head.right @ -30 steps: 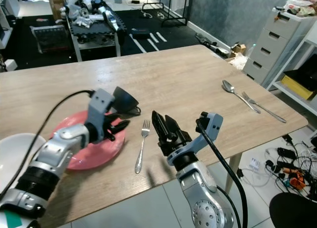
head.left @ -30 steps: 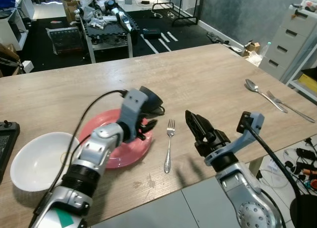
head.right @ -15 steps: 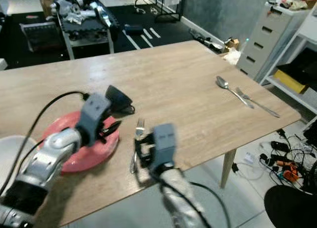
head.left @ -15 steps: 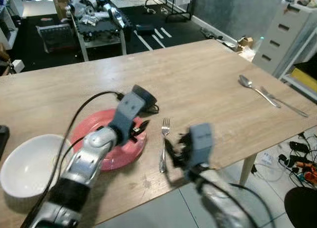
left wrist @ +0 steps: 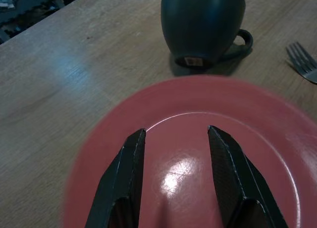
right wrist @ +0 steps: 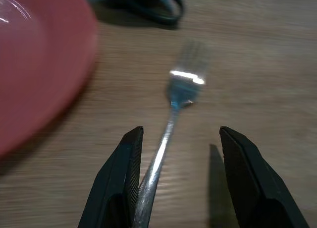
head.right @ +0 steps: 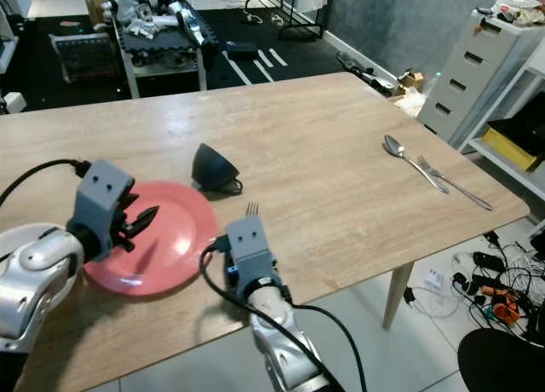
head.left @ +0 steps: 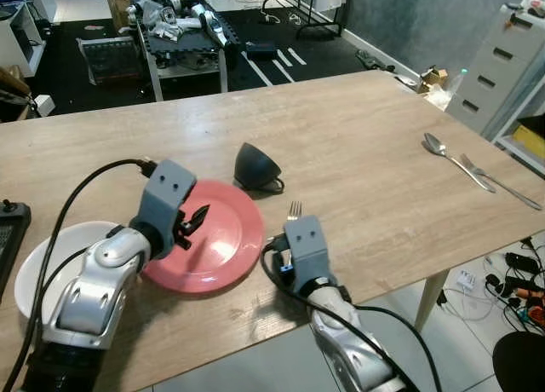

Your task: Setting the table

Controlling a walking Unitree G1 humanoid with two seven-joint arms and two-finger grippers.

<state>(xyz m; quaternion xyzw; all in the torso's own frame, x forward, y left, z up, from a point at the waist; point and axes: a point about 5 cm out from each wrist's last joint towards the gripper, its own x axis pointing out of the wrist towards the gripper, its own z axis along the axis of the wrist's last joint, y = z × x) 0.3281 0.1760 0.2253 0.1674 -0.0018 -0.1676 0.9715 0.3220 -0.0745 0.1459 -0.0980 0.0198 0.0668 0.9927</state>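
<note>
Red plate (head.left: 213, 247), two forks (head.left: 295, 210), one spoon (head.left: 434, 144)

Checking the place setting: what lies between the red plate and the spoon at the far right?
In the left eye view, the fork under the right gripper, then bare table.

Bright, even room light falls from above on the pale tabletop (head.left: 358, 145), leaving a soft sheen toward 11 o'clock. A white glare spot sits on the red plate (left wrist: 178, 169), whose rim is smeared with blur. The fork (right wrist: 173, 114) is out of focus, its neck flaring white. Soft shadows lie under the dark cup (head.left: 255, 166).
</note>
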